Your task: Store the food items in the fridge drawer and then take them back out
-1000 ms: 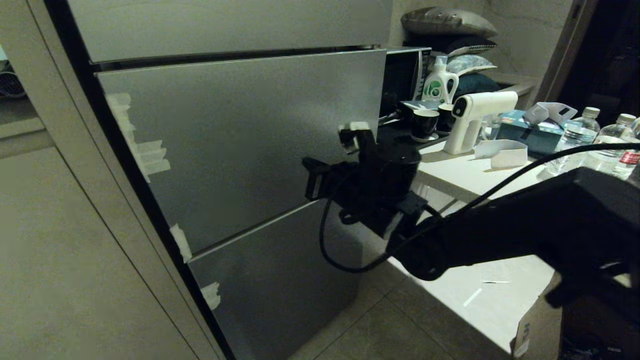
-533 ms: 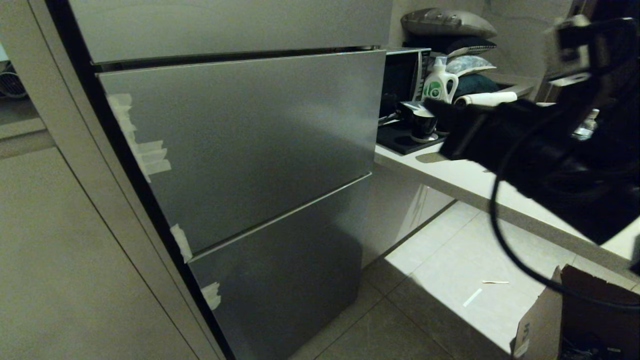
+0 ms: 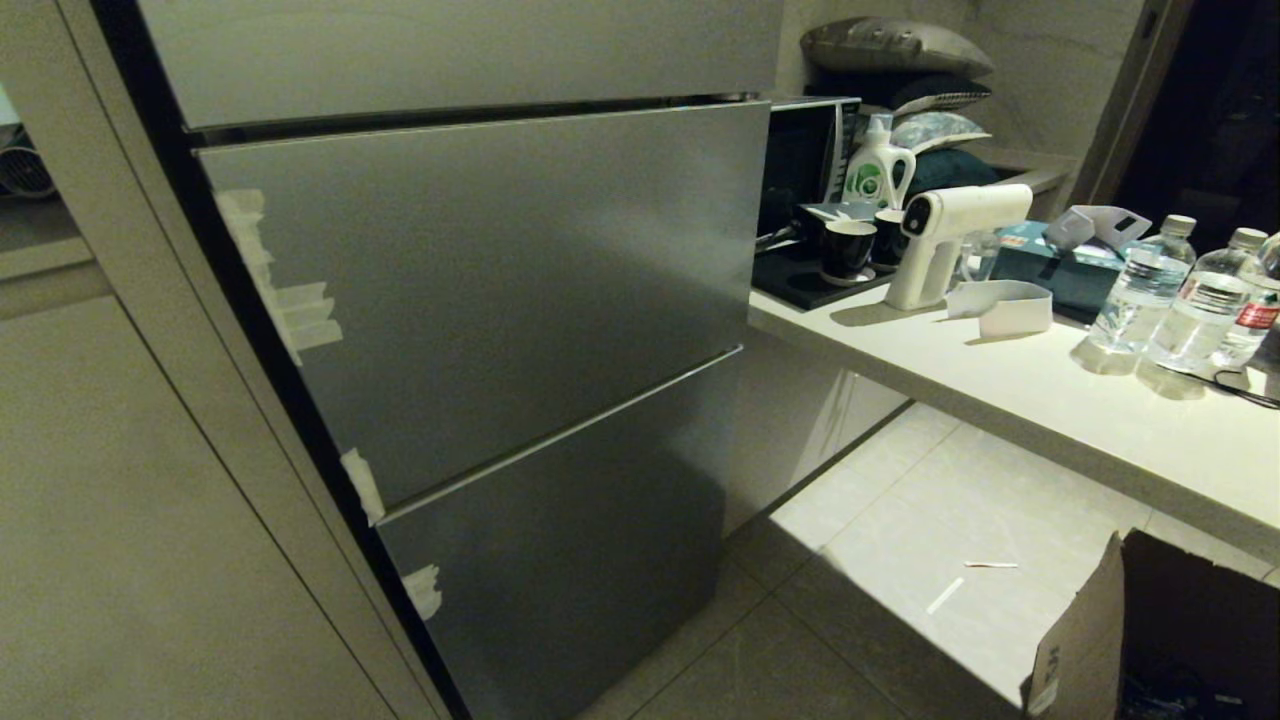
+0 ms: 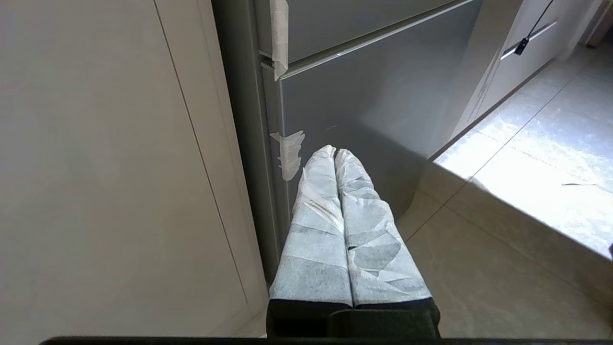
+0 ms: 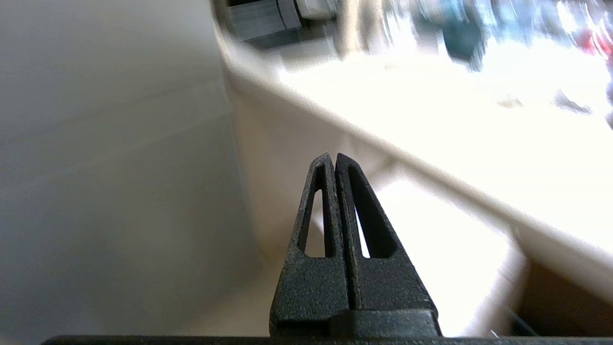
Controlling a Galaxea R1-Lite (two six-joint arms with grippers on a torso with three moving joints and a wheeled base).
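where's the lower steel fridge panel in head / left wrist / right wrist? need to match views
Head view: lower steel fridge panel at lower centre, closed, under the middle panel.
Left wrist view: upper centre, behind the shut left pincer.
Right wrist view: at the left, blurred, below the seam, left of the shut right pincer.
Shared landmark: the pale tape on the panel's edge, in head and left wrist views.

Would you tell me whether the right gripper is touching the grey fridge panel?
Apart. The right wrist view shows the right gripper shut and empty in open air, with the grey fridge panel off to one side.
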